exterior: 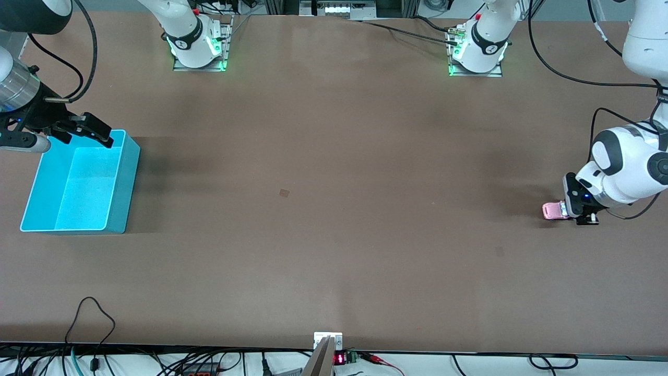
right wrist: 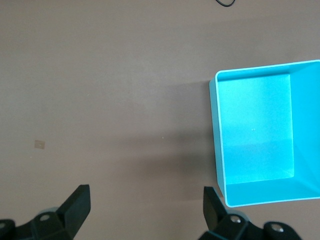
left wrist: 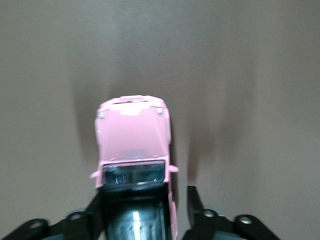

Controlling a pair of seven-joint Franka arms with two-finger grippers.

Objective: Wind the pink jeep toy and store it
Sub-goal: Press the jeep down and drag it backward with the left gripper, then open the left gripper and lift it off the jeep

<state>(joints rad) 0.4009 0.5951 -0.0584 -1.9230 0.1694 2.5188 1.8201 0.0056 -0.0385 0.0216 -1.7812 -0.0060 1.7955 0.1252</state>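
Observation:
The pink jeep toy [exterior: 552, 210] stands on its wheels on the table at the left arm's end. My left gripper [exterior: 579, 210] is down at the table, straddling the jeep's rear. In the left wrist view the jeep toy [left wrist: 132, 140] points away from the gripper [left wrist: 145, 195], its black roof between the fingers. One finger lies against the car's side. The other finger [left wrist: 194, 200] stands apart from it with bare table between, so the gripper is open. My right gripper [exterior: 87, 136] hangs open and empty over the rim of the blue bin [exterior: 125, 172].
The open turquoise bin [right wrist: 218, 130] sits at the right arm's end of the table with nothing in it. Both arm bases are bolted along the table edge farthest from the front camera. Cables run along the edge nearest to it.

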